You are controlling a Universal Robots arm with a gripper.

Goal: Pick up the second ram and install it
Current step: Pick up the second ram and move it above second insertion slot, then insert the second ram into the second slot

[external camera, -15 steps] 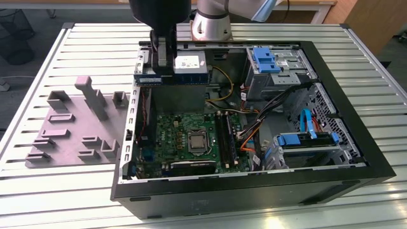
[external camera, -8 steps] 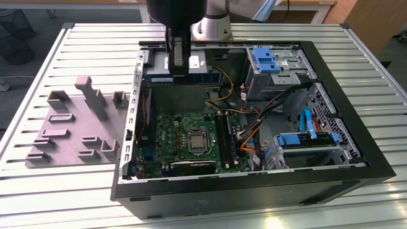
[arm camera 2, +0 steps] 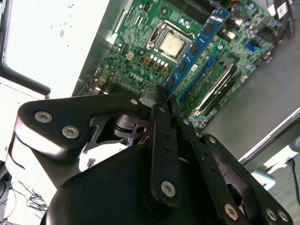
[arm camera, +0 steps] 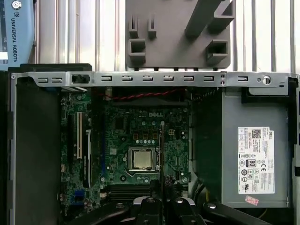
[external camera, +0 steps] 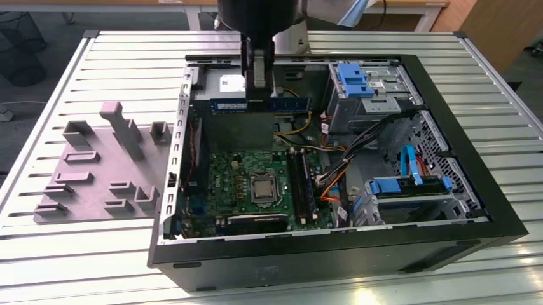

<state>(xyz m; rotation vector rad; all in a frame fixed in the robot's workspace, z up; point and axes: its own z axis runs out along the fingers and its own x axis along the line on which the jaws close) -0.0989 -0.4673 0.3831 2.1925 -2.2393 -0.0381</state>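
The second ram (external camera: 288, 103) is a thin blue-green strip with black chips. It hangs level over the far part of the open computer case (external camera: 339, 254), with my gripper (external camera: 259, 89) shut on its middle. In the second wrist view the ram (arm camera 2: 197, 44) sticks out past the shut fingers (arm camera 2: 161, 136) above the green motherboard (arm camera 2: 140, 51). In the first wrist view the ram (arm camera: 161, 150) shows edge-on as a dark line over the processor socket (arm camera: 142, 159). The black memory slots (external camera: 302, 184) lie on the motherboard (external camera: 229, 181), nearer the case front than the ram.
A grey holder fixture (external camera: 102, 171) with upright posts sits on the slatted table (external camera: 85, 267) at the exterior view's left. Inside the case are drive cages with blue clips (external camera: 357, 79), loose cables (external camera: 365, 149) and a grey power supply (arm camera: 253, 154).
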